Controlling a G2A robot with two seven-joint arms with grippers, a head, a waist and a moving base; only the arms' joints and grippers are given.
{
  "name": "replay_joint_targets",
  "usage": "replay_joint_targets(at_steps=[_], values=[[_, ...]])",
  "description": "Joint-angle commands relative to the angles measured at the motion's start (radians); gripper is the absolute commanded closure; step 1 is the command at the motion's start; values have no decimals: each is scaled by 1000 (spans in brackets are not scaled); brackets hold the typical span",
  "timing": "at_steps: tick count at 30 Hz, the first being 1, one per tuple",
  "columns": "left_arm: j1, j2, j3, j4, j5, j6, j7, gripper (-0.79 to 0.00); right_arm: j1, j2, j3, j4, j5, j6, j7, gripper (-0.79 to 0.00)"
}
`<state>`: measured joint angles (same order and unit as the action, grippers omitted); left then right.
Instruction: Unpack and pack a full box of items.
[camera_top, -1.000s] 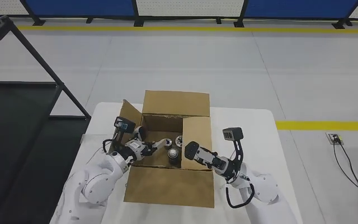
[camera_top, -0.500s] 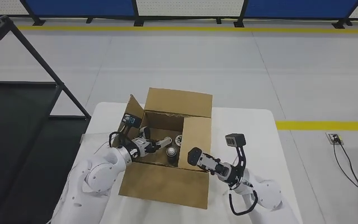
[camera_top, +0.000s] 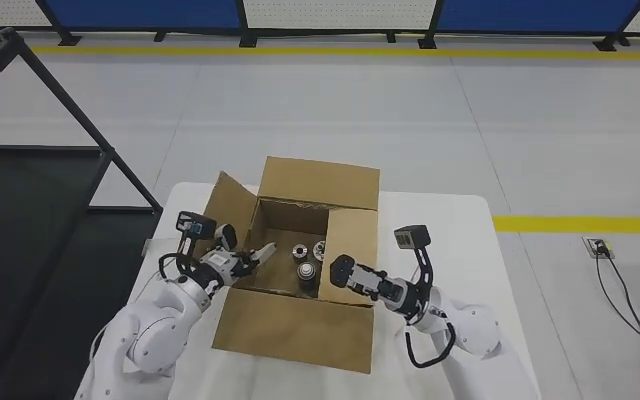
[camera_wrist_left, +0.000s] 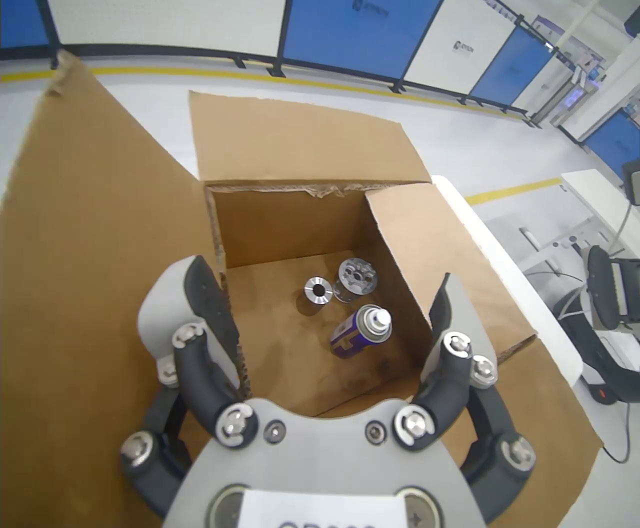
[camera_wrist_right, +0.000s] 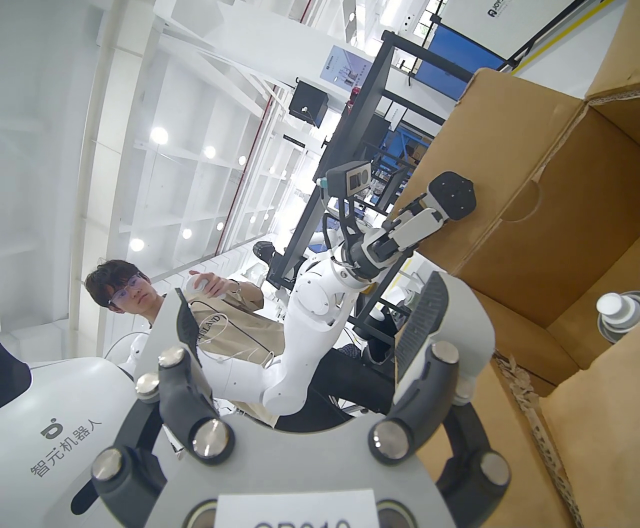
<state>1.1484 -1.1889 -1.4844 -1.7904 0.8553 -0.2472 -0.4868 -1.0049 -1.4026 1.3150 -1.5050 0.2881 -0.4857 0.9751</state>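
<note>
An open cardboard box (camera_top: 318, 185) stands mid-table. On its floor lie a purple spray can (camera_wrist_left: 361, 332), a metal cylinder (camera_wrist_left: 318, 295) and a metal flange (camera_wrist_left: 356, 277); from above the can (camera_top: 307, 272) stands nearest the front wall. My left gripper (camera_top: 262, 250) hangs open and empty at the box's left wall, one finger (camera_wrist_left: 210, 300) outside the wall's edge and the other over the inside. My right gripper (camera_top: 338, 270) is open and empty beside the box's right flap (camera_top: 352, 235), near the front right corner. In the right wrist view the can's white cap (camera_wrist_right: 612, 305) peeks over the wall.
The box's front flap (camera_top: 290, 335) hangs out over the white table (camera_top: 440, 215) toward me, and the left flap (camera_top: 228, 195) stands up. Bare tabletop lies to the right of the box. A black metal frame (camera_top: 60, 150) stands left of the table.
My left gripper has drawn back from inside the box to its left wall. The box turned slightly and its left flap swung. My right gripper stayed close to the right flap.
</note>
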Motion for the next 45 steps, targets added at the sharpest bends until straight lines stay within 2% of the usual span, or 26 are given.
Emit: replay_joint_targets(at_steps=[1,4,8,15,20,23,29,34,41,45], values=[[34,3,-21,-18,38,19,43,-785,13,2,-6,6,3,5,4,-785],[71,6,-57,-31,70,47,91,-785,32,4,-16,15,4,14,11,-785],[80,11,-103,0,41,47,82,-785,50,7,-27,27,8,21,15,-785],[29,19,-121,99,48,31,32,-785,74,11,-47,49,19,18,14,-785],[-20,26,-111,98,67,-4,-28,-785,75,15,-55,54,22,13,8,-785],[-45,28,-87,63,91,-11,-60,-785,64,18,-56,51,24,1,4,-785],[-57,27,-24,-71,125,-8,-95,-785,47,24,-56,40,24,-3,-15,-785],[-66,23,46,-160,73,-17,-145,-785,17,31,-50,18,15,-20,-32,-785],[-113,14,155,-199,-59,-31,-207,-785,-51,45,-26,-27,-1,-45,-45,-785],[-156,9,208,-154,-52,-45,-213,-785,-109,56,5,-63,5,-77,-48,-785]])
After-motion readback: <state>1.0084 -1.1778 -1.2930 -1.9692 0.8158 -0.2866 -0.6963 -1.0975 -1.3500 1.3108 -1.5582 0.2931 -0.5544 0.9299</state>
